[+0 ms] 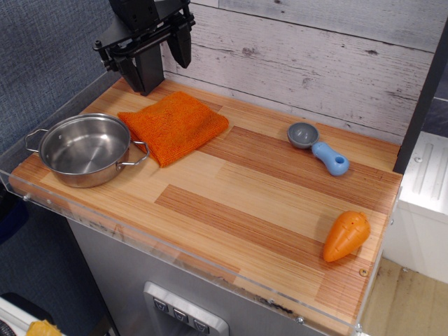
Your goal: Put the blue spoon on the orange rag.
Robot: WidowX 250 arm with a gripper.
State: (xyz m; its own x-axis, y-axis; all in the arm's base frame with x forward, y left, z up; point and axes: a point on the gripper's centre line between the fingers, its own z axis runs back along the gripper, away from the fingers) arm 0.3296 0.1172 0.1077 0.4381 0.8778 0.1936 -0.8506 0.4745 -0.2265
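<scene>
Hand [162, 52] hangs above the far-left corner of the tabletop [231, 210], fingers spread wide, holding nothing. Spoon [318, 148] lies far right, well apart from the hand, grey bowl toward far-left, blue handle pointing near-right. Rag [173, 126] lies just below and near the hand, its corner touching the pot [85, 149] at left. Carrot [346, 236] sits near right.

A steel pot [85, 149] sits empty at the left end of the wooden counter [238, 210]. An orange toy carrot [346, 236] lies near the right front corner, well apart.
</scene>
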